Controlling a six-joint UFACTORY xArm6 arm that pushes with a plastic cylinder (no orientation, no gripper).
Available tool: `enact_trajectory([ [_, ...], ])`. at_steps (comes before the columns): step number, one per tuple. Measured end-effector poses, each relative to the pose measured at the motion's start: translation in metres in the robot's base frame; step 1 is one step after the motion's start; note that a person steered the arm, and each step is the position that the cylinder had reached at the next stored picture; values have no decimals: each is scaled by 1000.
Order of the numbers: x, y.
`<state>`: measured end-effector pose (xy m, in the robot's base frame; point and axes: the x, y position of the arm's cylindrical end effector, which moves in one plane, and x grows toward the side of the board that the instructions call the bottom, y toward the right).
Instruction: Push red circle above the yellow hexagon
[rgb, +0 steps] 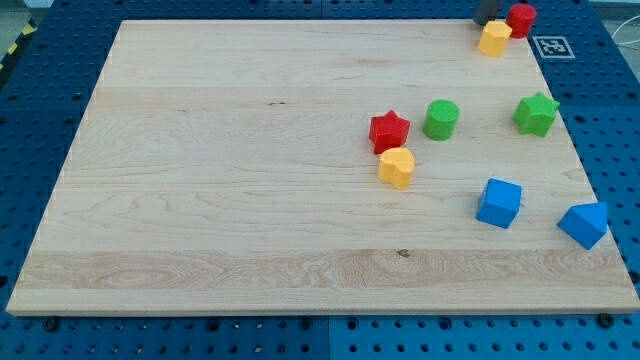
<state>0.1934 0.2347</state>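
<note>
Where my tip (484, 22) perhaps ends, red circle (521, 19) touches yellow hexagon (494, 39).

no readable text, fiducial marker (551, 45) on blue table beside board corner (560, 70)

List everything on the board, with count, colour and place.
red circle: 1, red, top right corner, touching the yellow hexagon's upper right
yellow hexagon: 1, yellow, top right corner
red star: 1, red, right of centre
yellow heart: 1, yellow, just below the red star
green cylinder: 1, green, right of the red star
green star: 1, green, near the right edge
blue cube: 1, blue, lower right
blue triangle: 1, blue, lower right
board: 1, pale wood
my tip: 1, dark, top edge, left of the red circle, above the hexagon
</note>
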Motion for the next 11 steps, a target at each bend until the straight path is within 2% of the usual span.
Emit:
enact_trajectory([
  [3,3,-48],
  [5,41,-81],
  [6,77,-82],
  [7,107,-70],
  [8,117,-45],
  [11,144,73],
])
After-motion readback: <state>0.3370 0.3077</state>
